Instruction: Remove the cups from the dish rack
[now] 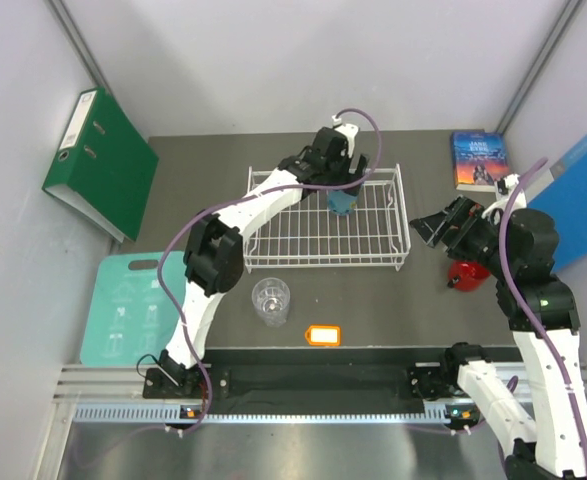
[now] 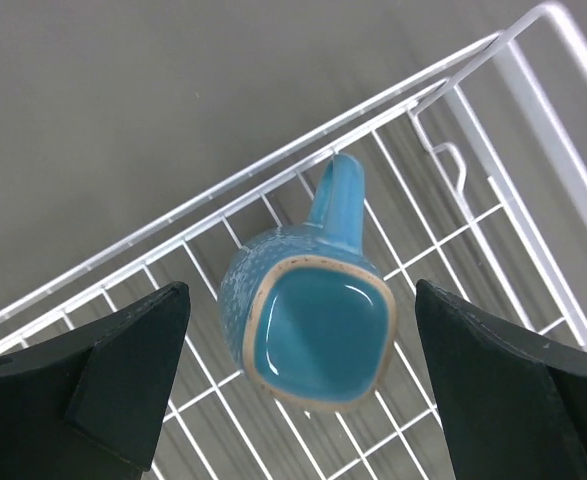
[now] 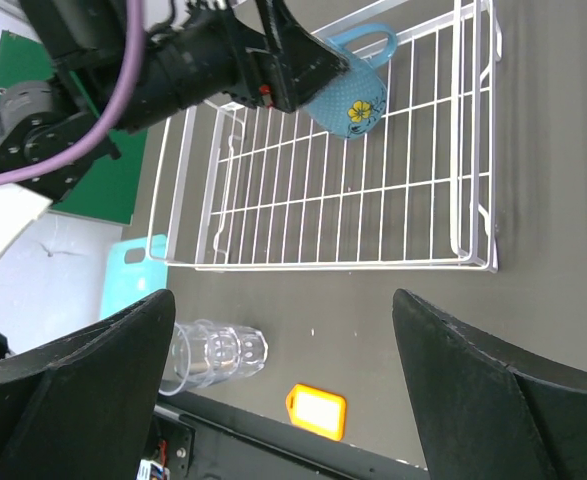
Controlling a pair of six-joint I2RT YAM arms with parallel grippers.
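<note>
Dark tabletop (image 1: 373, 310), white rack (image 1: 293, 235): only the blue mug (image 2: 313, 330) remains inside, by the far rail, with the left pincer (image 2: 301, 300) spread wide on either side of it. The tumbler (image 1: 271, 300) and red mug (image 1: 466, 272) stand outside. The right pincer (image 3: 283, 300) gapes empty. No pink mug shows. Seemingly one lift is left.

White panel walls (image 1: 303, 60) enclose a dark table (image 1: 373, 310) in a robotics lab, robot arms (image 1: 198, 300) bolted to a metal rail (image 1: 303, 412) at the table's near edge.
</note>
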